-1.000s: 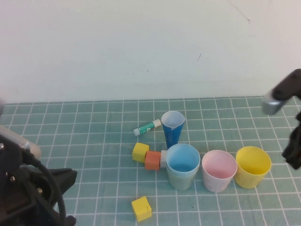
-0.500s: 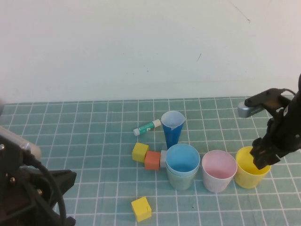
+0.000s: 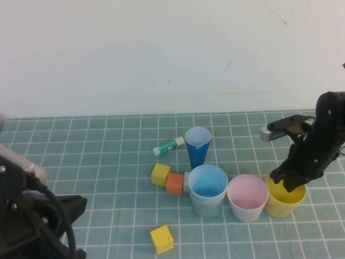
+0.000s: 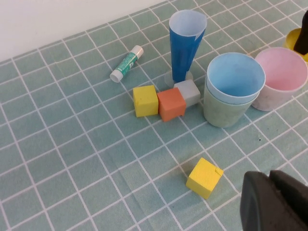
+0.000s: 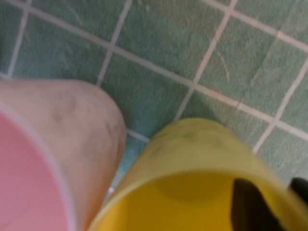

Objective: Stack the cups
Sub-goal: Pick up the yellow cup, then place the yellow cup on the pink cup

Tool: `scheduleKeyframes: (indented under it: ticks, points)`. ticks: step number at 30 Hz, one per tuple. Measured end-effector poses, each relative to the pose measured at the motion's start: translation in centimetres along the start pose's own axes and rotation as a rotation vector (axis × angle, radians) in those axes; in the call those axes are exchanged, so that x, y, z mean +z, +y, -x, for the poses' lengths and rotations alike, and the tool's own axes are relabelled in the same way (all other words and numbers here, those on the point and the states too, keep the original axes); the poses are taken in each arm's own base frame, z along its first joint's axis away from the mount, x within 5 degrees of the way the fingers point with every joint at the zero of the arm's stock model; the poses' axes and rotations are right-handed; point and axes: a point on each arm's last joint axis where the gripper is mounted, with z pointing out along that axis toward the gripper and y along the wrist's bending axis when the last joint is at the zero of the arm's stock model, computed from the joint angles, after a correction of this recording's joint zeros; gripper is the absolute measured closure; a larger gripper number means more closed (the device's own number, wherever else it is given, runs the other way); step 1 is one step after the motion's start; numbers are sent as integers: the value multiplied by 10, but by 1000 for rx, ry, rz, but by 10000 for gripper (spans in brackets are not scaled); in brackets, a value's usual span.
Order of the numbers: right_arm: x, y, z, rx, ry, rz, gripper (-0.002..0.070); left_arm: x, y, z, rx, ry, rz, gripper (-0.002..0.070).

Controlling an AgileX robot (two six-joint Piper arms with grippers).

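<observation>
Cups stand in a row near the middle of the green gridded table (image 3: 81,162): the light blue cup (image 3: 208,183) sits nested inside the green cup (image 3: 207,205), the pink cup (image 3: 247,197) is just beside them at 3 o'clock, and the yellow cup (image 3: 284,199) touches the pink one at its 3 o'clock. The right gripper (image 3: 285,182) reaches down at the yellow cup's rim, one finger inside and one outside the wall; whether the jaws pinch it I cannot tell. At 12 o'clock from the nested pair stands a dark blue cone cup (image 3: 197,147), with a glue stick (image 3: 168,145) at its 9 o'clock. The left gripper (image 4: 272,202) is parked at 7 o'clock by the table's near edge, jaws pressed together
</observation>
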Motion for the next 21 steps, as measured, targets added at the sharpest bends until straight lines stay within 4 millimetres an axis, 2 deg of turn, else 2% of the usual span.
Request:
scheduleKeyframes:
  ticks: [2, 5, 9, 13, 16, 18, 21]
  points:
    - [-4, 0, 4, -9, 6, 4, 596, 0, 0, 0, 0, 4, 0, 676]
    - [-21, -2, 10, -42, 4, -24, 651, 0, 0, -1, 1, 8, 1, 676]
    - [-60, -4, 13, -90, -16, -83, 660, 0, 1, -1, 14, 7, 9, 676]
    - [-115, -3, 12, -114, -84, -135, 661, 0, 2, 0, 28, 6, 17, 676]
    - [-144, 2, 7, -135, -113, -130, 661, 0, 2, 0, 37, 5, 22, 676]
    - [-153, 7, 4, -158, -122, -106, 661, 0, 2, 0, 39, 5, 24, 676]
    - [-154, 21, 4, -206, -121, -49, 661, 1, 3, -3, 41, 12, 25, 676]
